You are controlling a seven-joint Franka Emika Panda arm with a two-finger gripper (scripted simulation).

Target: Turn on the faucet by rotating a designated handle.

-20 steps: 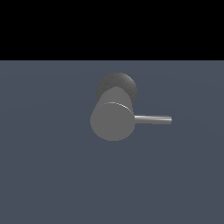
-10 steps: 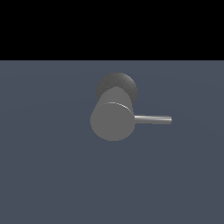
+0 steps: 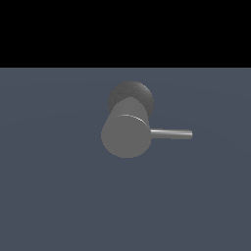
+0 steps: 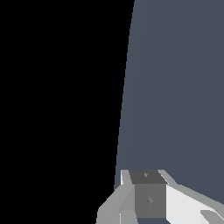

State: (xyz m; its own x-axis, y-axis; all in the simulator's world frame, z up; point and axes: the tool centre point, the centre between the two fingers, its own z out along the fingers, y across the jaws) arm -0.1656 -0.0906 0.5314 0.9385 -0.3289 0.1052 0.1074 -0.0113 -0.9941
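One fixture matters: the faucet (image 3: pixel 125 136), a fat matte grey cylinder with its flat round face toward the exterior camera and a darker dome behind it, resting on the blue-grey desk (image 3: pixel 49 196). Its handle (image 3: pixel 170 134) is a thin rod jutting toward the exterior view's right. It looks rigid and metallic, with a sheen that suggests a slippery surface, so I judge a push or pinch near the free tip gives the best leverage. Only the base of the end effector (image 4: pixel 148 199) shows in the wrist view; whether it is released or clenched cannot be told. Neither faucet nor handle appears there.
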